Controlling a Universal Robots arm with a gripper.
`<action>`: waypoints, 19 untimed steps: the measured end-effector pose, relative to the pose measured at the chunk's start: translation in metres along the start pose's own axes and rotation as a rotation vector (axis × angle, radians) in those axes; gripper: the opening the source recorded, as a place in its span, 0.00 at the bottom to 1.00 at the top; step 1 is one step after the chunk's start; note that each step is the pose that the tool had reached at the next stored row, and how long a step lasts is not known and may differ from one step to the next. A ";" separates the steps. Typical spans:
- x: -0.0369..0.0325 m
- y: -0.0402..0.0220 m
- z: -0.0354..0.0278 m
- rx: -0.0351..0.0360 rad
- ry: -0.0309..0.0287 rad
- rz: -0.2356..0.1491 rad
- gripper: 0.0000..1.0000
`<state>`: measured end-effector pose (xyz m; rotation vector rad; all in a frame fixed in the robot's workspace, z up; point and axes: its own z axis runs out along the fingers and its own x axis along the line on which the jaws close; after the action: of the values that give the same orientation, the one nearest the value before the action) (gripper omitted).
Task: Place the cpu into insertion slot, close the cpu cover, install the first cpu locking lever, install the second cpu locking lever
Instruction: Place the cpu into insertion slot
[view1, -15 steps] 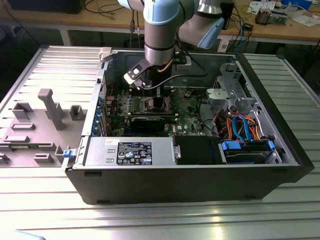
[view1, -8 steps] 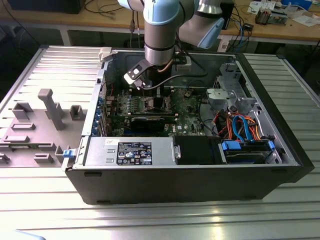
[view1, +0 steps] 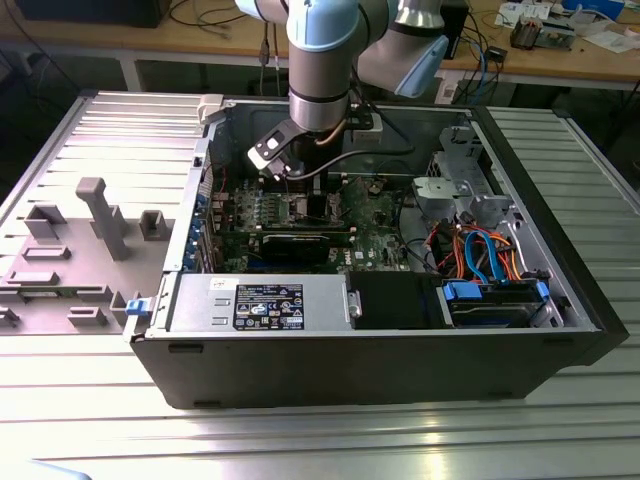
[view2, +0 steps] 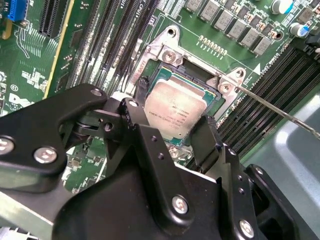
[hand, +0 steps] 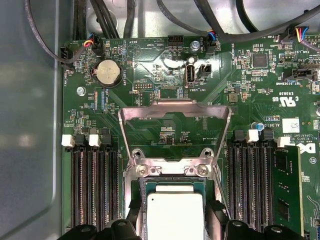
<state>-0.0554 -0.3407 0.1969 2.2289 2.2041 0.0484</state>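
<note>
**Chip gripped right over its socket**

The chip (view2: 175, 112) sits squarely between the tips of the pincer (view2: 170, 116), which close against two opposite edges. It is right at the socket (hand: 170, 170); whether it is fully seated, I can't tell. The cover (hand: 175, 106) stands flipped open just beyond. The arm (view1: 320, 60) reaches straight down into the open computer case (view1: 400, 350).

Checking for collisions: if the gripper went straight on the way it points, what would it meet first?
The insertion slot, directly below the cpu held by the gripper; remaining gap is unclear.
</note>
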 end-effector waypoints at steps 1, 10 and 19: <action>0.0000 0.0000 0.0000 0.0000 -0.0001 0.000 0.62; 0.0003 0.0012 -0.0019 0.0015 -0.0001 0.000 0.62; 0.0005 0.0025 -0.0016 0.0014 -0.0003 0.000 0.62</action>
<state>-0.0529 -0.3403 0.1986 2.2294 2.2048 0.0466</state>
